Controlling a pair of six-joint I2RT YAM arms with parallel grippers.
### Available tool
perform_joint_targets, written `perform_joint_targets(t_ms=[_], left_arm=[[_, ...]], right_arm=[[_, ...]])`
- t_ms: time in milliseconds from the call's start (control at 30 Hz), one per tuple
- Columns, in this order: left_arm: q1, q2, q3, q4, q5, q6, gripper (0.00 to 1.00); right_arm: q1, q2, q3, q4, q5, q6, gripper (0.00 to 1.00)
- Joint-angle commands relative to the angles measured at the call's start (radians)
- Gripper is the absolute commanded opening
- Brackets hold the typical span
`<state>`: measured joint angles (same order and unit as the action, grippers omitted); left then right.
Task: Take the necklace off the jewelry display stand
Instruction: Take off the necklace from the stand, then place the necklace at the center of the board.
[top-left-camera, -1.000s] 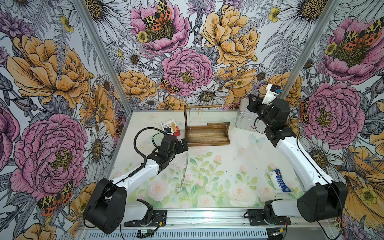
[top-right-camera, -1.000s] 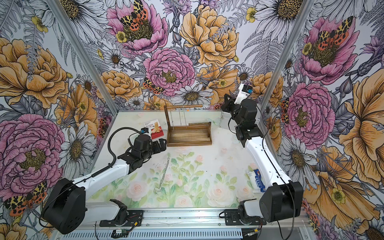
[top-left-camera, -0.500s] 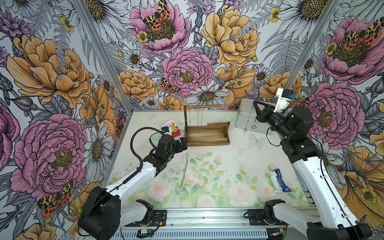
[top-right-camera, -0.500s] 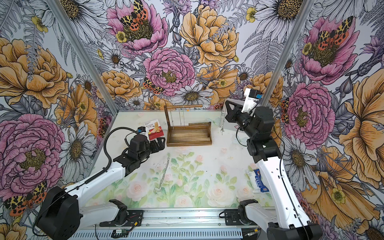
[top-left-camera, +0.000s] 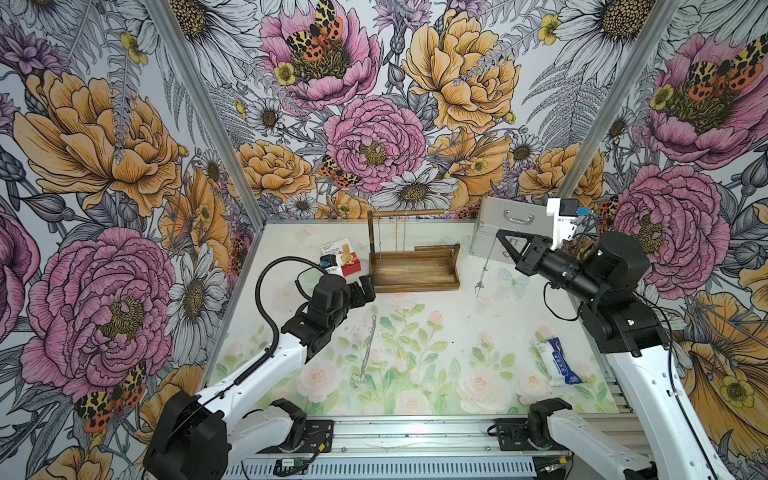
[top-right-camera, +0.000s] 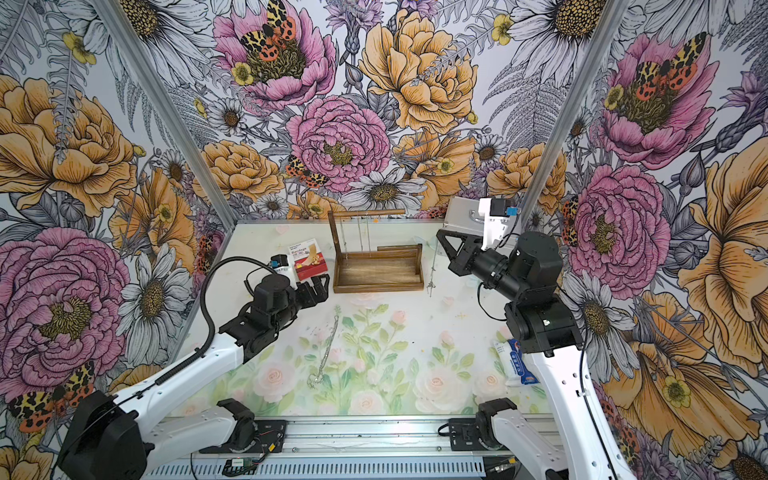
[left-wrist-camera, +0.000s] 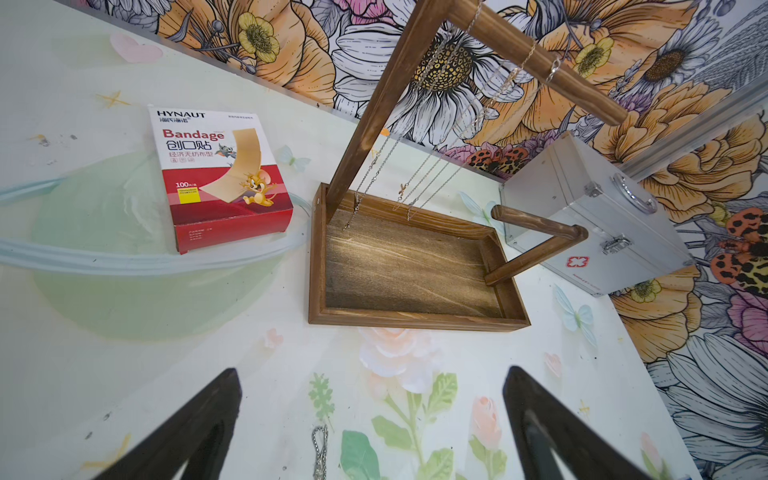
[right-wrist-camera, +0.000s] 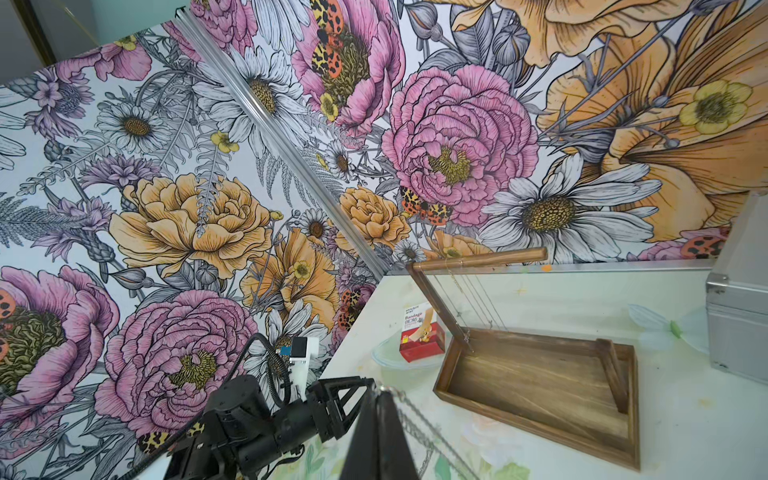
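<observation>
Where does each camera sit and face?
Both top views: high at the front, looking down on the dark brown wooden jewelry display stand; left arm and right arm show.
Left wrist: low, facing the stand; open left claw shows.
Right wrist: raised, facing the stand; shut right claw grips a thin silver necklace.
All share the red bandage box.

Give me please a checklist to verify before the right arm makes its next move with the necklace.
1. Right jaws shut on the necklace: ok.
2. Held necklace clear of the jewelry display stand: ok, it hangs between the stand and the silver case.
3. Its lower end off the table: cannot tell.
4. Left jaws open and empty: ok.
5. Stand emptied: not ok, chains hang from its top rod.
</observation>
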<state>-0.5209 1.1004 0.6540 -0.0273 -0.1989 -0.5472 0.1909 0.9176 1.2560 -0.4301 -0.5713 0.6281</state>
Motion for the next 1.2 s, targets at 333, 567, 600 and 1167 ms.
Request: perform_joint_targets(t_ms=[333,567,600,1167], left_arm=[[-0.059,-0.028,-0.065,0.248,0.177,0.086,0.99],[-0.219,-0.056,-0.02,0.259,0.208,0.163,0.99],[-0.239,-0.057,-0.01,0.258,0.217,0.173,0.99],[-0.375,0.147,0.245,0.202,0.52,0.258,0.95]], right_arm=[[0.054,-0.004,-0.083,-0.019,-0.152,-0.078,0.0],[0.085,0.007,-0.132,-0.018,-0.165,-0.099,0.0],[0.088,0.009,-0.137,-0.018,-0.165,-0.097,0.0],[0.15,0.004,-0.199,-0.016,-0.15,-0.095,0.0]])
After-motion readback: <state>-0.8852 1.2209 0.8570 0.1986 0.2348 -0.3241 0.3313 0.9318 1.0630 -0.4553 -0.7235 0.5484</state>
